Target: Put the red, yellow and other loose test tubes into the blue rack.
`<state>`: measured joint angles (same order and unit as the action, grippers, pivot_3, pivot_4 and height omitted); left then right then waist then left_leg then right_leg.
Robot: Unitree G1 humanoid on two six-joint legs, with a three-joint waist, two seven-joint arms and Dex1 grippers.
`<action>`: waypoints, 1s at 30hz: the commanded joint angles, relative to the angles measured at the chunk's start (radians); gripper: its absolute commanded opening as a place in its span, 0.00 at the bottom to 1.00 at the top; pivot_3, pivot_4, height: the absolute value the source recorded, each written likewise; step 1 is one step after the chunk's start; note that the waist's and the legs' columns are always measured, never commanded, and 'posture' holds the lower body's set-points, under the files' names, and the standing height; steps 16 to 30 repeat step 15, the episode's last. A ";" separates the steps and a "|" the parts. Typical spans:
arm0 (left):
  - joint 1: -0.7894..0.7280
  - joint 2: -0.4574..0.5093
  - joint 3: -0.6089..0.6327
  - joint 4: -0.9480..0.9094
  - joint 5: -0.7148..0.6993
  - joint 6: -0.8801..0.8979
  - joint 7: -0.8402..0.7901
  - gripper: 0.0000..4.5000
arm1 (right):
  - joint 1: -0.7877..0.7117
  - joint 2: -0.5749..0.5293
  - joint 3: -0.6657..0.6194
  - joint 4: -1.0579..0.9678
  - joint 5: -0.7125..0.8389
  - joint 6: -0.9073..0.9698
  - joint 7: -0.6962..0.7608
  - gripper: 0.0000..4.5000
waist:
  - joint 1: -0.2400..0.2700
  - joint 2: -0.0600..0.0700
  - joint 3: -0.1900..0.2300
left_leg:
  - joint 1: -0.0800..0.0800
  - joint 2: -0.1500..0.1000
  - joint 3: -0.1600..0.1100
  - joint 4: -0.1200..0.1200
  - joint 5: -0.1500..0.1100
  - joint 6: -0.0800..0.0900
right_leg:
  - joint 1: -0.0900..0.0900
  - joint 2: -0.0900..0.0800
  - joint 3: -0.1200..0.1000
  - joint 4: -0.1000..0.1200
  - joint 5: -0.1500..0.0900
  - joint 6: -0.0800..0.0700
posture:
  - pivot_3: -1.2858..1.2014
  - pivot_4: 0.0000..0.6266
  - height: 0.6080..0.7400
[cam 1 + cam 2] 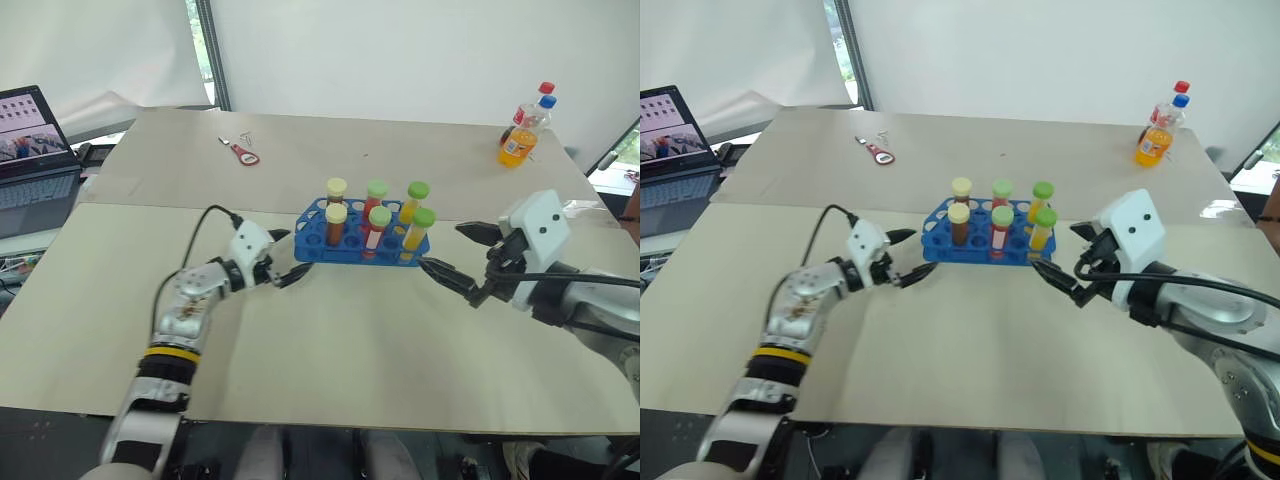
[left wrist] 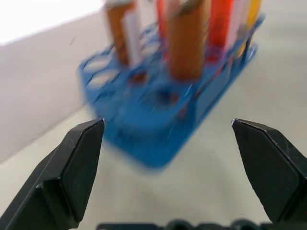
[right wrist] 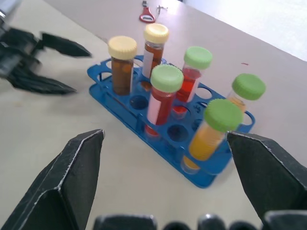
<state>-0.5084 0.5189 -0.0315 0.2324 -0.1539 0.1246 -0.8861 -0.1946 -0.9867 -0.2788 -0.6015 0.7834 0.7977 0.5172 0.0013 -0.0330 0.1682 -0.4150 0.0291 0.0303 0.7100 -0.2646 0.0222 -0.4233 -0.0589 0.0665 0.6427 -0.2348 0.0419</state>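
**Hands empty, six tubes racked**

Both hands sat spread and empty — left hand (image 1: 283, 262) just beside the rack (image 1: 362, 240), right hand (image 1: 462, 258) near its other end. Six tubes (image 3: 161, 98) stood upright in it; none lay loose on the counter (image 1: 330, 340). A careless sweep by either hand could tip the light rack. Pale counter, white backdrop, laptop (image 1: 35, 160) alongside.

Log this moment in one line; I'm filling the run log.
rack: six tubes upright inside | left gripper: open, empty, beside rack | right gripper: open, empty | table: no loose tubes seen
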 commanded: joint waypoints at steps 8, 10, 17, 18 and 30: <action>0.128 0.338 0.130 -0.218 -0.054 0.179 -0.138 1.00 | 0.046 -0.116 -0.117 0.263 -0.116 -0.202 0.390 1.00 | 0.000 0.001 0.000 | 0.001 0.002 0.002 0.000 0.000 0.000 | 0.000 0.000 0.000 0.000 0.000 0.000 | 0.52 0.24 0.95; 0.132 0.349 0.135 -0.225 -0.060 0.199 -0.134 1.00 | 0.044 -0.120 -0.119 0.300 -0.140 -0.223 0.422 1.00 | 0.003 0.001 0.000 | 0.001 0.002 0.003 0.000 0.000 0.000 | 0.000 0.000 0.000 0.000 0.000 0.000 | 0.52 0.24 0.95; 0.097 0.327 0.146 -0.229 -0.103 0.264 -0.108 1.00 | 0.024 -0.109 -0.094 0.347 -0.195 -0.257 0.447 1.00 | 0.005 0.001 0.000 | 0.001 0.001 0.006 0.000 0.000 0.000 | 0.000 0.000 0.000 0.000 0.000 0.000 | 0.52 0.24 0.95; 0.097 0.327 0.146 -0.229 -0.103 0.264 -0.108 1.00 | 0.024 -0.109 -0.094 0.347 -0.195 -0.257 0.447 1.00 | 0.005 0.001 0.000 | 0.001 0.001 0.006 0.000 0.000 0.000 | 0.000 0.000 0.000 0.000 0.000 0.000 | 0.52 0.24 0.95; 0.097 0.327 0.146 -0.229 -0.103 0.264 -0.108 1.00 | 0.024 -0.109 -0.094 0.347 -0.195 -0.257 0.447 1.00 | 0.005 0.001 0.000 | 0.001 0.001 0.006 0.000 0.000 0.000 | 0.000 0.000 0.000 0.000 0.000 0.000 | 0.52 0.24 0.95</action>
